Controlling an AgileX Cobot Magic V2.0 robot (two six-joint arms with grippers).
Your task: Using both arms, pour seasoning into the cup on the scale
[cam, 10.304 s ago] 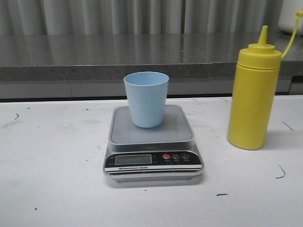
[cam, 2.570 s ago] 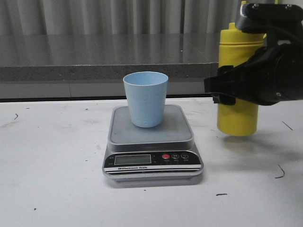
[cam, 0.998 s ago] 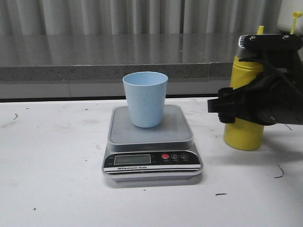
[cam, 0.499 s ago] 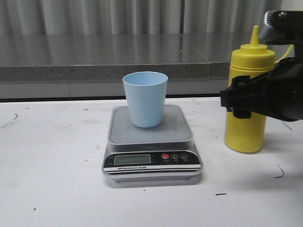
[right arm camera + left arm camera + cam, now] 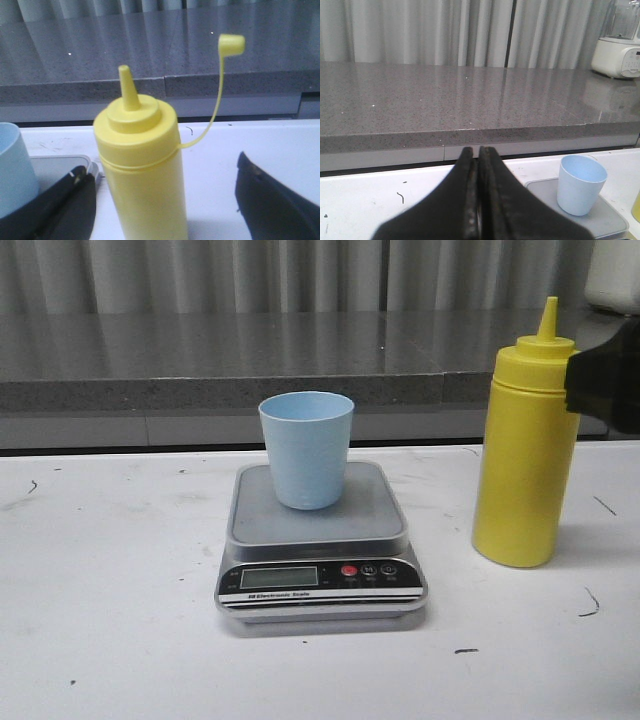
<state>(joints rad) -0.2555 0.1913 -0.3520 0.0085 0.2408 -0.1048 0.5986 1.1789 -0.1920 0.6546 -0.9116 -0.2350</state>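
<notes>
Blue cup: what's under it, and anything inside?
The light blue cup stands upright on the steel platform of the digital kitchen scale, toward its back. No view looks over the rim far enough to show its bottom, so its contents cannot be told.

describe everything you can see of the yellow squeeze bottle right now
The yellow squeeze bottle is a tall, opaque cylinder of what looks like plastic, with a domed screw cap and a pointed nozzle, uncapped. A thin strap runs from its collar to a small tip cap hanging in the air. It stands upright on the white table, to the right of the scale and apart from it. The open right gripper straddles it without visibly touching it.
</notes>
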